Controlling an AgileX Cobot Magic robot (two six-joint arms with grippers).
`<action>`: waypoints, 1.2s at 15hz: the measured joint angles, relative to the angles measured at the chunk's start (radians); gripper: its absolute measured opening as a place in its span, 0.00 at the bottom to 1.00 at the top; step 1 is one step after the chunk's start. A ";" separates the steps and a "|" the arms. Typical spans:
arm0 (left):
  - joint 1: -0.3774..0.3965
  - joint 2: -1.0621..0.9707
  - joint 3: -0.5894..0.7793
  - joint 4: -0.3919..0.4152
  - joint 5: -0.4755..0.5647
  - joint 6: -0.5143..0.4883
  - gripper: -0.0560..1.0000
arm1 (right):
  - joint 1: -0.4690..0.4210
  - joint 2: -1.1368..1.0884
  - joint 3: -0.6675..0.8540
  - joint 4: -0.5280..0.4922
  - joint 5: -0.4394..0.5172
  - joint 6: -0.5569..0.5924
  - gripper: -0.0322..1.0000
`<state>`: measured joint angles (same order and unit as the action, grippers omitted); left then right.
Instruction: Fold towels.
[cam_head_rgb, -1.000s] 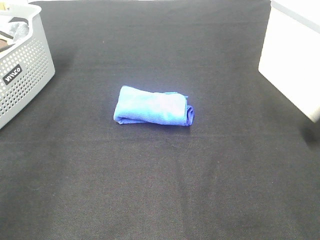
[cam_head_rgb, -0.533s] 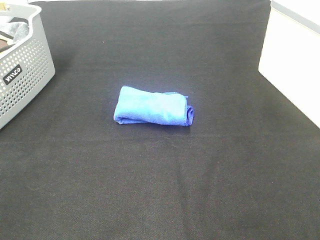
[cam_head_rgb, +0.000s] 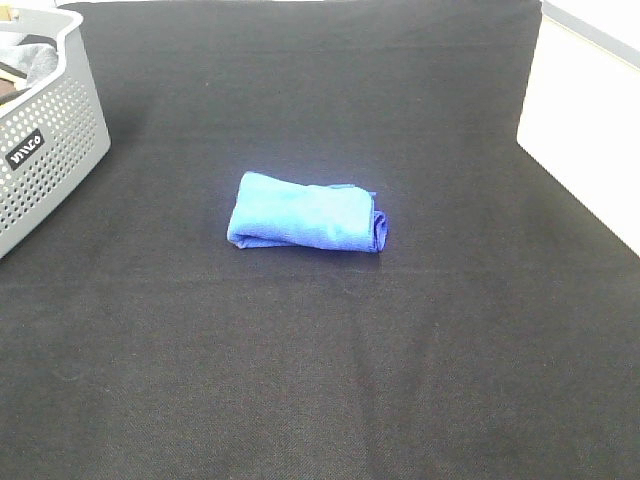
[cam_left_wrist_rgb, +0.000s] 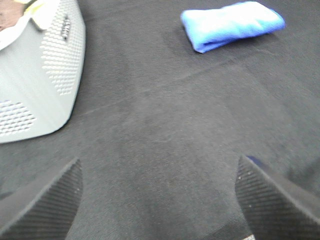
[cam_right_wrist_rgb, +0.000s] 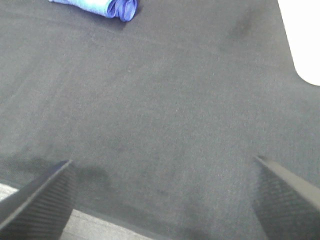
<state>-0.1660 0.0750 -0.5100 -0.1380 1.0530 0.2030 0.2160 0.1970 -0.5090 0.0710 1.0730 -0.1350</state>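
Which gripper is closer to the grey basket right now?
Left. The left gripper sits near the basket, with the towel farther off. The right gripper faces bare cloth near the towel's right end; no basket shows in its view.

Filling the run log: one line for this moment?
towel: folded, on cloth | basket: far left | left gripper: open, empty | right gripper: open, empty
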 joint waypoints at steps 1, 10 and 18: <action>0.000 0.000 0.000 -0.003 0.000 0.005 0.81 | 0.000 0.000 0.001 0.000 0.000 -0.004 0.88; 0.000 0.000 0.000 -0.003 0.000 0.008 0.81 | 0.000 0.000 0.001 0.001 0.000 -0.004 0.88; 0.154 -0.002 0.000 -0.003 0.000 0.008 0.81 | -0.176 -0.003 0.001 0.004 0.000 -0.004 0.88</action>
<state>-0.0120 0.0730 -0.5100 -0.1410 1.0530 0.2110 0.0400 0.1940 -0.5080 0.0750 1.0730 -0.1390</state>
